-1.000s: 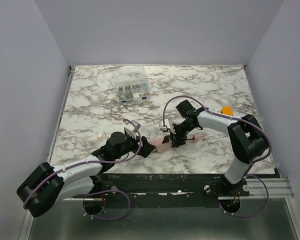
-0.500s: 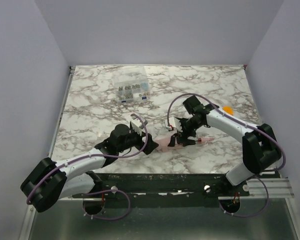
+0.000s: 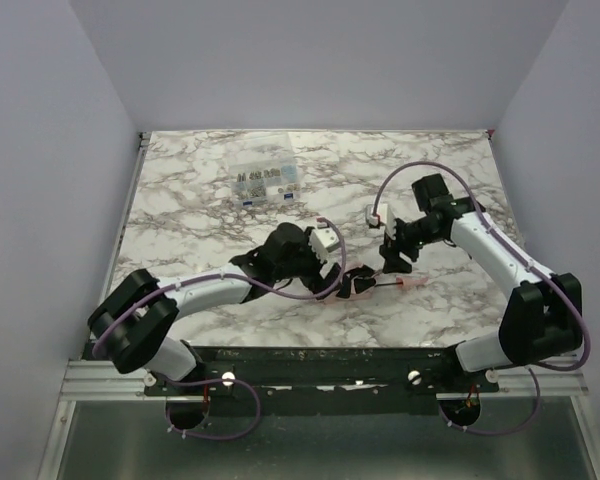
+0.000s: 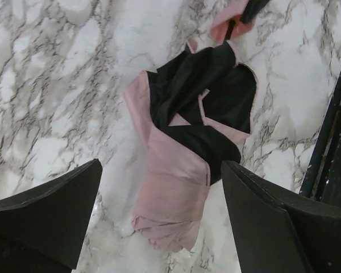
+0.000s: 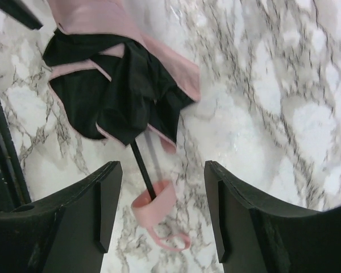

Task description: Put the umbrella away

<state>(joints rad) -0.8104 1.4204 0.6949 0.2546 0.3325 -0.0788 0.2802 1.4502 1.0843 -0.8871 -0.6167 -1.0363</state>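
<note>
Reaching across from the left, the left gripper [image 3: 357, 284] hangs directly above the folded pink umbrella [image 3: 382, 284], which lies on the marble worktop [image 3: 180, 215] close to its near edge, well apart from the clear compartment box [image 3: 265, 182] at the back. In the left wrist view its fingers [image 4: 51, 210] stand wide on either side of the crumpled bundle [image 4: 179, 187], touching none of the cloth, so the pink and black fabric sits squarely in the gap beneath them. The umbrella's long axis runs roughly left to right along the worktop's near edge: loose canopy folds at the left end, thin black shaft [image 5: 141, 165] and small pink handle [image 5: 154, 206] at the right. The right gripper [image 3: 393, 260] hovers just behind and to the left of that handle end, its fingers [image 5: 74, 210] also spread and holding nothing, with the shaft and handle showing between them below. Of the two, the left arm appears the nearer to the bundle, the right to the handle. A second earlier the left gripper lay off to the left of the umbrella and the right was pressed down on it; since then the left has swung in over the cloth and the right has lifted back toward the rear right.
</note>
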